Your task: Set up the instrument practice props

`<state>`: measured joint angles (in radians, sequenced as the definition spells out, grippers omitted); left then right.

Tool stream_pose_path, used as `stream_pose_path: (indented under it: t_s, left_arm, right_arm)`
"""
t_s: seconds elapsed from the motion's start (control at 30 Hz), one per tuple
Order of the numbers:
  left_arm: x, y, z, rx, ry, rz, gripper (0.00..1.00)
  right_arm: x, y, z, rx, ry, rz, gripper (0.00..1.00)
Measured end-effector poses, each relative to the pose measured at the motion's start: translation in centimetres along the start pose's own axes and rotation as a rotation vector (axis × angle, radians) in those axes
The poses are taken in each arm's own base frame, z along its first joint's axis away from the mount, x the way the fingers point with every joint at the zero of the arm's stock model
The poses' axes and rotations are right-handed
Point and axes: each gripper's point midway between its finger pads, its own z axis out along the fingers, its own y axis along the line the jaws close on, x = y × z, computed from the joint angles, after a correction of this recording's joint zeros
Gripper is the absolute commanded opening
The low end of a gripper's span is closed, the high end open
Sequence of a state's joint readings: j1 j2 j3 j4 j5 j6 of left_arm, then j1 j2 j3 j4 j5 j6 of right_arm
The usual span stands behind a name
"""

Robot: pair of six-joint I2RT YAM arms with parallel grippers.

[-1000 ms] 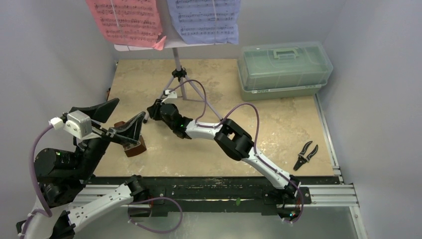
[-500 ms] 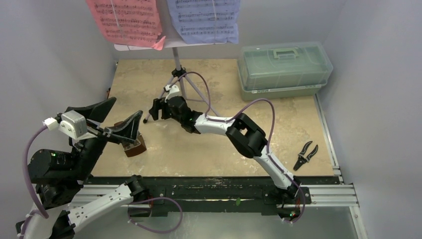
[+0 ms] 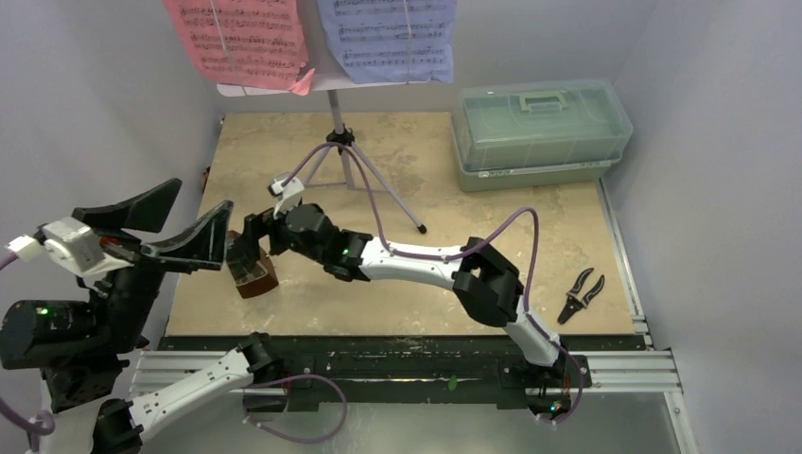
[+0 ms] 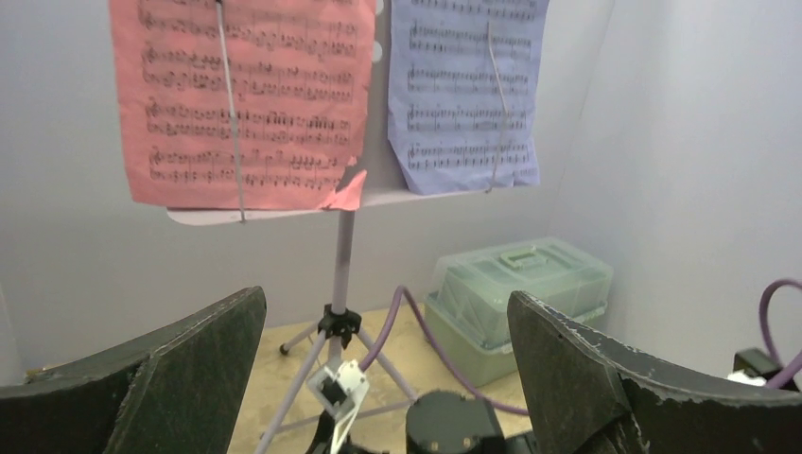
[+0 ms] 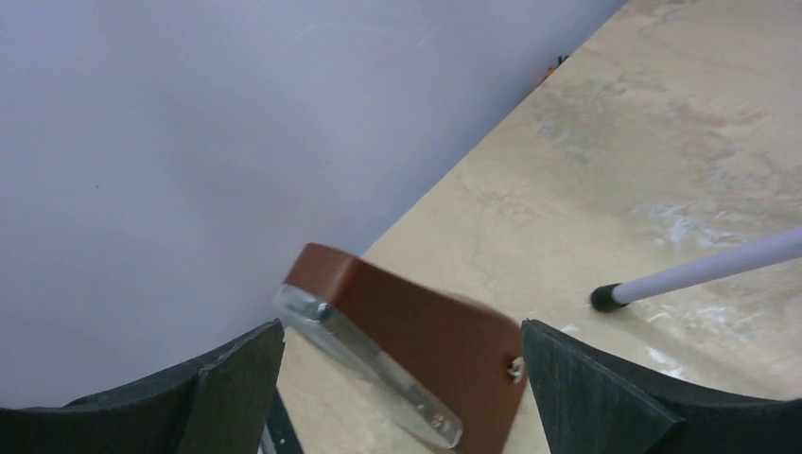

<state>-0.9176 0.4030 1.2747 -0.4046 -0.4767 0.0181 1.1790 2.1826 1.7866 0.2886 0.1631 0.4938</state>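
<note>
The lavender music stand [image 3: 336, 104] is on its tripod at the back, holding a pink sheet [image 3: 236, 43] and a pale-blue sheet [image 3: 388, 38]. The left wrist view faces both, the pink sheet [image 4: 246, 95] and the blue sheet [image 4: 468, 85]. The brown metronome [image 3: 255, 276] sits on the table near the left wall. My right gripper [image 3: 248, 248] is open. In the right wrist view the metronome [image 5: 426, 345] lies between its spread fingers, the gripper [image 5: 402, 331] not closed on it. My left gripper [image 3: 203, 194] is raised at the left, open and empty [image 4: 388, 378].
A translucent green lidded box [image 3: 539, 132] stands at the back right. Black pliers [image 3: 582, 295] lie near the right front edge. A tripod leg's foot [image 5: 602, 298] rests just beyond the metronome. The left wall is close beside the metronome.
My right arm swung left from the tripod leg to the metronome and its jaws opened wide. My left gripper lifted and drew back left, away from the metronome.
</note>
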Motion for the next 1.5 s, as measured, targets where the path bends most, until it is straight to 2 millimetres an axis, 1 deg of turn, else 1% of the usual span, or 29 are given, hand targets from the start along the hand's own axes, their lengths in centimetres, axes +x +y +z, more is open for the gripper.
stream_pose_path:
  t_s: [0.07, 0.2, 0.3, 0.4, 0.5, 0.53, 0.63, 0.7, 0.8, 0.87, 0.9, 0.93, 1.0, 1.03, 1.07, 1.13, 1.2, 1.27, 1.3, 1.33, 1.4, 1.47, 1.5]
  left_arm:
    - [-1.3, 0.3, -0.4, -0.006, -0.032, -0.022, 1.00]
    - [-1.9, 0.8, -0.9, -0.021, -0.050, -0.062, 1.00]
    - [-1.9, 0.9, -1.2, -0.024, -0.053, -0.089, 1.00]
    - [-1.7, 0.8, -1.3, -0.024, -0.048, -0.104, 1.00]
    - [-1.6, 0.8, -1.3, -0.023, -0.045, -0.112, 1.00]
    - [-1.6, 0.8, -1.3, -0.023, -0.044, -0.113, 1.00]
    - [-1.4, 0.7, -1.3, -0.023, -0.041, -0.118, 1.00]
    - [-1.1, 0.6, -1.2, -0.023, -0.034, -0.123, 1.00]
    - [-0.6, 0.4, -0.9, -0.022, -0.020, -0.121, 1.00]
    - [-0.2, 0.3, -0.7, -0.024, -0.010, -0.118, 1.00]
    - [0.1, 0.3, -0.6, -0.026, -0.004, -0.115, 1.00]
    - [0.4, 0.2, -0.4, -0.028, 0.005, -0.110, 1.00]
    - [1.2, 0.1, 0.0, -0.034, 0.025, -0.100, 1.00]
    - [1.7, -0.1, 0.3, -0.038, 0.038, -0.092, 1.00]
    - [2.4, -0.2, 0.6, -0.044, 0.054, -0.084, 1.00]
    - [3.7, -0.5, 1.4, -0.054, 0.087, -0.065, 1.00]
    - [5.7, -0.9, 2.4, -0.065, 0.137, -0.037, 1.00]
    - [8.1, -1.3, 3.4, -0.082, 0.190, -0.009, 1.00]
    - [9.5, -1.5, 3.9, -0.092, 0.220, 0.003, 1.00]
    - [11.2, -1.8, 4.4, -0.104, 0.258, 0.017, 1.00]
    - [14.8, -2.3, 5.3, -0.125, 0.339, 0.045, 1.00]
    - [18.9, -2.8, 5.9, -0.143, 0.431, 0.067, 1.00]
    - [21.0, -3.1, 6.0, -0.150, 0.478, 0.075, 1.00]
  right_arm:
    - [0.4, 1.8, 0.3, 0.008, -0.001, -0.005, 0.99]
    - [0.4, 4.6, 1.9, 0.048, -0.046, -0.022, 0.99]
    - [1.0, 5.2, 3.0, 0.100, -0.077, -0.066, 0.99]
    - [2.4, 4.3, 4.3, 0.162, -0.093, -0.129, 0.99]
    - [4.6, 2.2, 4.9, 0.225, -0.074, -0.210, 0.99]
    - [5.3, 1.6, 5.2, 0.235, -0.068, -0.228, 0.98]
    - [6.3, 0.9, 5.5, 0.250, -0.063, -0.279, 0.85]
    - [6.4, 0.8, 5.5, 0.250, -0.065, -0.309, 0.74]
    - [6.2, 0.7, 5.1, 0.243, -0.077, -0.328, 0.64]
    - [6.1, 0.3, 4.1, 0.232, -0.072, -0.335, 0.55]
    - [6.0, 0.0, 3.4, 0.222, -0.064, -0.336, 0.48]
    - [6.0, -0.5, 2.6, 0.218, -0.051, -0.339, 0.41]
    - [5.6, -1.7, 1.3, 0.212, -0.032, -0.338, 0.25]
    - [5.3, -2.5, 0.6, 0.206, -0.025, -0.326, 0.16]
    - [4.9, -3.5, -0.3, 0.200, -0.016, -0.301, 0.10]
    - [3.8, -6.2, -2.4, 0.198, 0.008, -0.241, 0.02]
    - [2.5, -9.4, -4.5, 0.198, 0.023, -0.169, 0.00]
    - [1.0, -13.7, -7.5, 0.205, 0.020, -0.085, 0.00]
    - [0.4, -15.3, -8.8, 0.209, 0.014, -0.055, 0.00]
    - [-0.3, -17.6, -10.7, 0.217, 0.001, -0.022, 0.00]
    - [-1.5, -20.8, -14.0, 0.248, -0.025, 0.017, 0.00]
    - [-1.8, -22.6, -17.0, 0.263, -0.037, 0.032, 0.00]
    - [-1.7, -22.8, -18.1, 0.261, -0.037, 0.035, 0.00]
